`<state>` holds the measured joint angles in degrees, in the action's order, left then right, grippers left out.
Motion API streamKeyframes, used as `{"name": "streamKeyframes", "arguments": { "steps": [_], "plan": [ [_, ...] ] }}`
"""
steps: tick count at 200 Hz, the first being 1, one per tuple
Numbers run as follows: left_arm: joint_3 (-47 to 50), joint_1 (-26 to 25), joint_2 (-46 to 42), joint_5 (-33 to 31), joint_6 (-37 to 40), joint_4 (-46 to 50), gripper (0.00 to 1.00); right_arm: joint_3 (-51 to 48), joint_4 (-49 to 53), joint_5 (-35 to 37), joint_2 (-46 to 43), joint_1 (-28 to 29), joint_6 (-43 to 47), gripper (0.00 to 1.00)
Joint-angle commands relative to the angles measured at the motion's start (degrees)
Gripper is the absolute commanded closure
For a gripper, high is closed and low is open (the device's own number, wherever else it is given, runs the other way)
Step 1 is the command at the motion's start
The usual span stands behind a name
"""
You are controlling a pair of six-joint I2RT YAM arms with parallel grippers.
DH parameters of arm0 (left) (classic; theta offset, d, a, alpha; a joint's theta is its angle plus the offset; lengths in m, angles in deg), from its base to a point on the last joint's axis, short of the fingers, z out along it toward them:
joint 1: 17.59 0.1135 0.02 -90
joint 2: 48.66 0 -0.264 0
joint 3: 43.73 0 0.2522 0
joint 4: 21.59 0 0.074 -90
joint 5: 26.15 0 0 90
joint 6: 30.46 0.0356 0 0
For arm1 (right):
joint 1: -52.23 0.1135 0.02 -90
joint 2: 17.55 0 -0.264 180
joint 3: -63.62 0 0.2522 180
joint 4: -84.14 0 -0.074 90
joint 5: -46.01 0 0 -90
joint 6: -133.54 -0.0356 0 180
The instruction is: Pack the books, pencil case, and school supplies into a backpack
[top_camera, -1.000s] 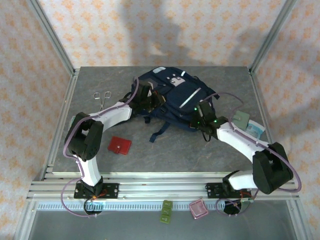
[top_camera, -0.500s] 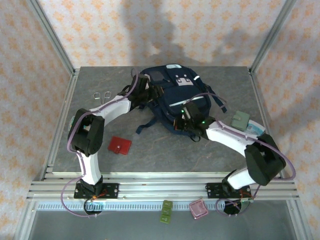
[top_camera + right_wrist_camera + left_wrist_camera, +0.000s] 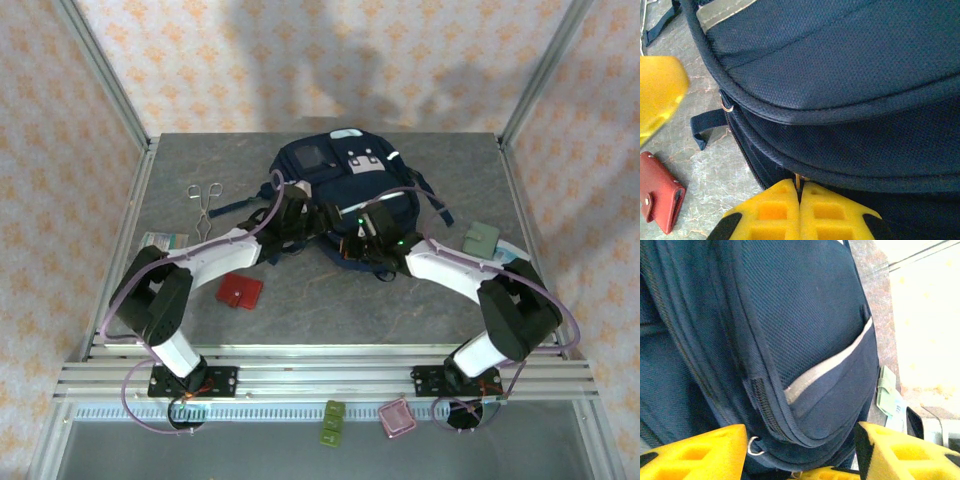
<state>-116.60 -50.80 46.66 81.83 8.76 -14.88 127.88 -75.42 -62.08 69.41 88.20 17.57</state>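
The navy backpack lies at the back middle of the table. My left gripper is at its near-left edge. In the left wrist view the left gripper stands open, its yellow fingers apart on either side of the backpack bottom seam, near a zipper ring. My right gripper is at the near edge. In the right wrist view the right gripper is shut on a thin brass zipper pull. A red wallet lies on the table. Books and pencil case are out of view.
Metal scissors lie at the back left and a pale card sits at the left edge. A green pouch rests on a light blue flat item at the right. Small pink and green boxes sit below the front rail.
The left gripper has opened and moved from the backpack's left side to its near edge. The right gripper has moved left, still shut. The backpack has turned and shifted towards the back.
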Motion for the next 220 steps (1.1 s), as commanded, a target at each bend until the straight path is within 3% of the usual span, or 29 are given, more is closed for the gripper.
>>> {"name": "streamKeyframes", "arguments": {
  "steps": [1,41,52,62,75,88,120,189,220],
  "plan": [
    [-1.77,-0.42,3.27,-4.17,-0.94,-1.03,0.4,2.19,-2.88,0.28,0.1,0.51,-0.22,1.0],
    [-5.16,-1.59,7.26,-8.78,-1.17,3.82,0.4,2.1,-3.16,0.57,-0.09,0.5,-0.22,1.0],
    [-5.6,-1.68,8.13,-9.52,-1.42,3.8,0.45,2.14,-3.27,0.51,-0.02,0.51,-0.21,1.0],
    [-5.83,-1.61,8.75,-10.07,-1.73,3.71,0.55,2.15,-3.01,0.92,0.13,0.51,0.01,1.0],
    [-6.33,-1.59,9.32,-10.41,-1.59,3.36,0.82,2.36,-1.92,1.99,0.25,0.51,0.24,1.0],
    [-7.18,-1.46,9.78,-10.77,-1.27,4.18,1.0,2.56,-0.25,4.04,0.23,0.51,0.65,1.0],
    [-7.02,-0.1,8.99,-10.76,0.04,4.77,1.0,2.97,7.21,11.23,-0.5,-0.49,1.28,1.0],
    [-3.5,4.94,4.36,-10.51,2.22,4.07,1.0,-1.45,15.5,23.93,-5.35,-9.55,0.43,1.0],
    [-4.26,5.7,4.05,-10.19,3.7,3.97,1.0,-0.76,13.93,20.27,-6.73,-8.1,1.6,1.0]
  ]
}}
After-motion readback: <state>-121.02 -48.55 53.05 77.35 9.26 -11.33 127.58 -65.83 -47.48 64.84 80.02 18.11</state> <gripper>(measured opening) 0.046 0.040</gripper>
